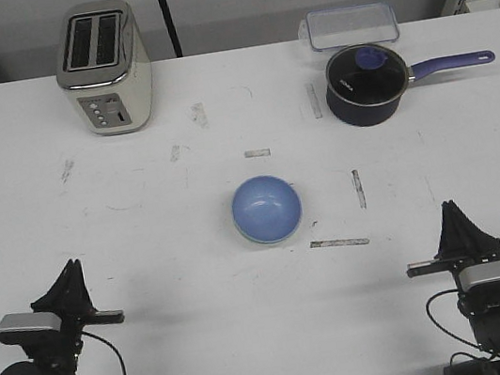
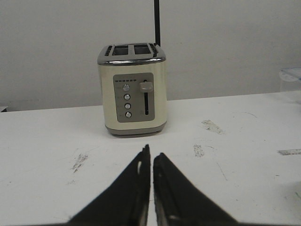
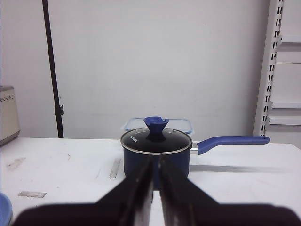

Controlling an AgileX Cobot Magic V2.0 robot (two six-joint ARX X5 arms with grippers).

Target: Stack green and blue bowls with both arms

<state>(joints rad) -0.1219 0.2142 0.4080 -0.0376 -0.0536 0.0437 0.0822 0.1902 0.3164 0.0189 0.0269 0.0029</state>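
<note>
A light blue bowl (image 1: 267,209) stands upright in the middle of the table, and its edge shows in the right wrist view (image 3: 3,210). A green bowl does not show apart from it, and I cannot tell whether one lies under it. My left gripper (image 1: 73,265) is raised at the table's near left, shut and empty, its tips (image 2: 151,151) toward the toaster. My right gripper (image 1: 449,207) rests at the near right, also shut and empty, its tips (image 3: 155,160) toward the saucepan. Both are well short of the bowl.
A cream toaster (image 1: 105,68) (image 2: 132,89) stands at the back left. A dark navy saucepan (image 1: 365,84) (image 3: 134,162) with a glass lid is at the back right, handle to the right. Behind it lies a clear lidded container (image 1: 351,25). Tape scraps (image 1: 340,243) dot the table.
</note>
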